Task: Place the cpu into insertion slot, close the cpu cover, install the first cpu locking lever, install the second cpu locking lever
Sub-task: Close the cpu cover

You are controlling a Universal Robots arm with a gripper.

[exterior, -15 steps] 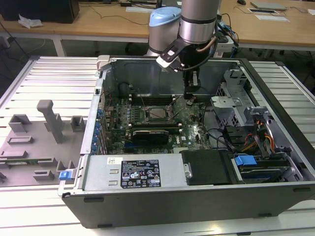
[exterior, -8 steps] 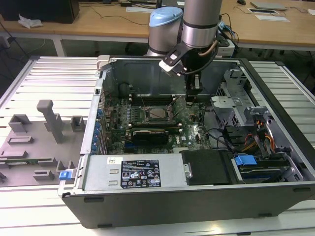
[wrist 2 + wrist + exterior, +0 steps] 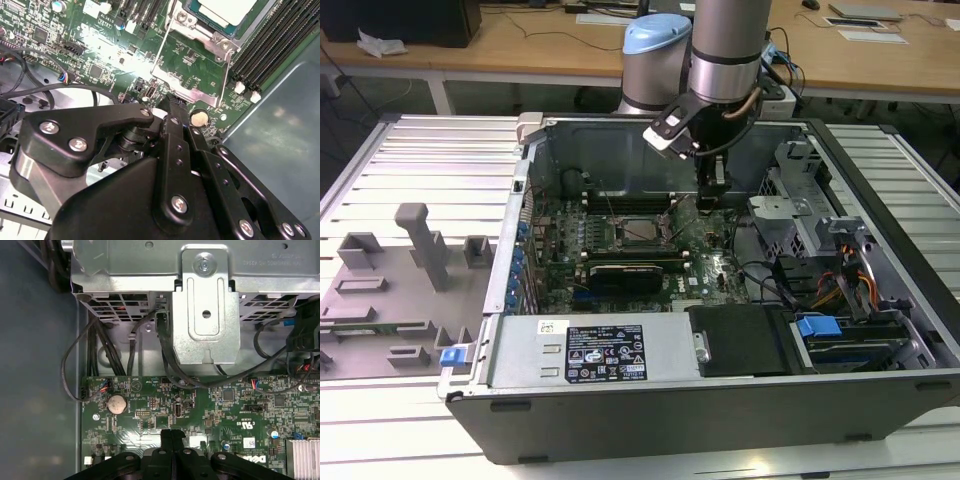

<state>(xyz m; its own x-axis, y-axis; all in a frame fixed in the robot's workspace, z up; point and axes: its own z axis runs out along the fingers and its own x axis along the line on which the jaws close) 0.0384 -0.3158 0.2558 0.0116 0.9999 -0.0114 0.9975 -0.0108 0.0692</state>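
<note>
One small square chip, the cpu [image 3: 225, 10], is lying flat in the insertion slot [image 3: 200, 31], and in the second wrist view we are seeing its pale, smooth metal face ringed by the slot's silver rim. Just beside it the cpu cover [image 3: 186, 91], a thin silver-grey frame with a square opening, is lying off the chip, and green board is showing through the opening. The locking levers are standing raised, open.

The gripper [image 3: 169, 102] is hanging close over the motherboard [image 3: 100, 55] near the cover's far edge. Its matte black fingers [image 3: 167, 440] are pressing together along one seam, closed on themselves. A round, shiny coin battery [image 3: 199, 118] is sitting on the board just beside the tip, and long black memory slots [image 3: 270, 45] are running along the chip's other side.

In the exterior view we are finding the slot [image 3: 640, 232] mid-board, with the gripper [image 3: 712, 200] to the exterior view's right of it. The dark, open computer case [image 3: 720, 430] is holding the board, a grey power supply box [image 3: 530, 350], a stamped metal drive cage [image 3: 205, 305] and loose black cables [image 3: 75, 370]. The case is resting on a ribbed metal table [image 3: 410, 150], next to grey plastic fixtures [image 3: 420, 245].
</note>
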